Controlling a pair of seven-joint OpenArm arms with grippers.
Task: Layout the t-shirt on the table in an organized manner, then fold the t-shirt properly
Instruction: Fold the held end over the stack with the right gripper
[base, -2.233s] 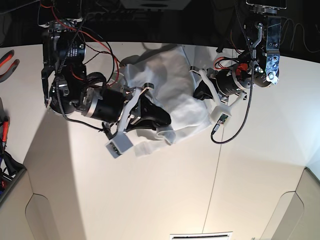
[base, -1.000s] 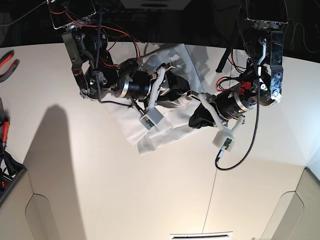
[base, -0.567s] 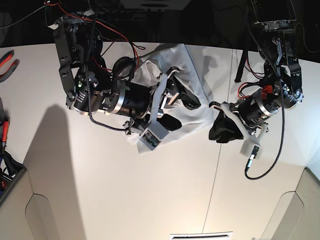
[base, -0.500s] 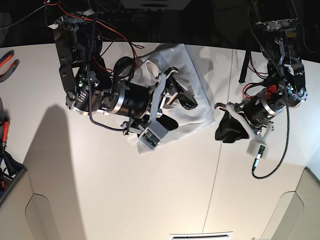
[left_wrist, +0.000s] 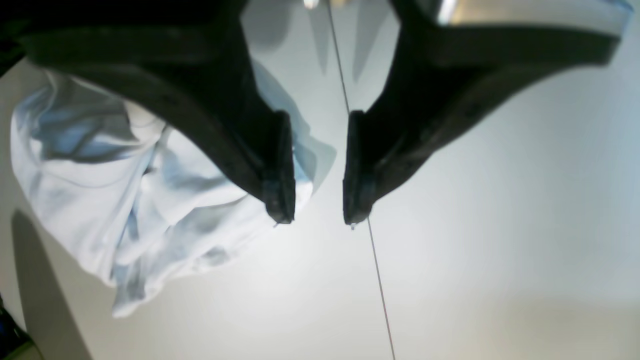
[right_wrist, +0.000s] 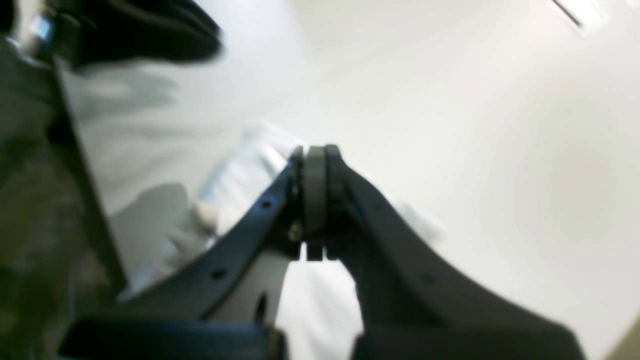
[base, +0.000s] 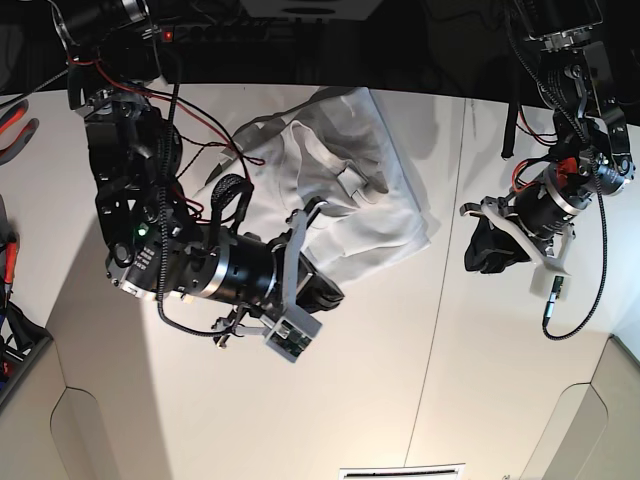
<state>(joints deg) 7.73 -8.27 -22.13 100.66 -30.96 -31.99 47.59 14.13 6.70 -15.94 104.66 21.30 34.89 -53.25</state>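
While the left pincer hangs parted over bare table, the right pincer is shut above the t-shirt.

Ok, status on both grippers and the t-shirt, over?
Left gripper open, empty, hovering above bare table. Right gripper shut; grip on cloth unclear. T-shirt bunched, not laid out. Nothing in the way.

The t-shirt lies bunched up on the table, toward the far edge. The right gripper sits at the shirt's near edge. The left gripper hangs off to the side, apart from the shirt.
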